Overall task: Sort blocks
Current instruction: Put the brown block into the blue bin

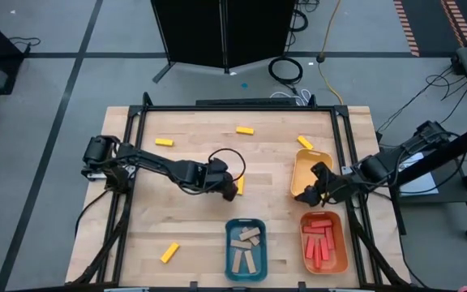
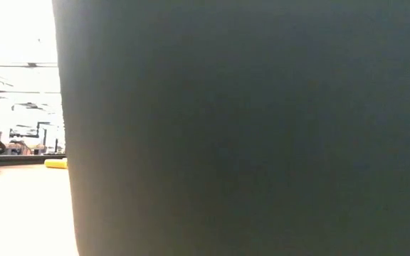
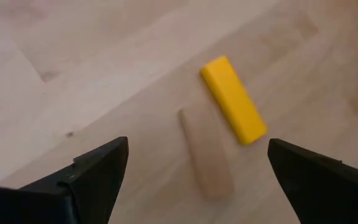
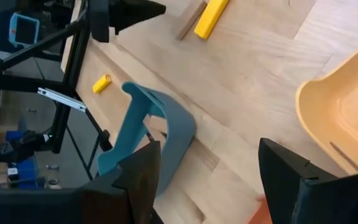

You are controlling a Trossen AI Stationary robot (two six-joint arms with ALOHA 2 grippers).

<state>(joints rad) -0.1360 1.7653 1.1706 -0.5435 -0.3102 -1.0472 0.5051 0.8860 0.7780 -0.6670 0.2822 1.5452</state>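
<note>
The left gripper (image 3: 194, 171) hangs over mid-tabletop (image 1: 193, 219), jaws wide — a yellow block (image 3: 234, 99) and a tan block (image 3: 206, 154) lie side by side between and just ahead of them, ungripped. The right gripper (image 1: 313, 188), jaws spread and empty, sits by the yellow tray (image 1: 300, 168).

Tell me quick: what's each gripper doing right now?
Left gripper: open, empty, hovering over a yellow block and a tan block.
Right gripper: open, empty, beside the yellow tray.
</note>
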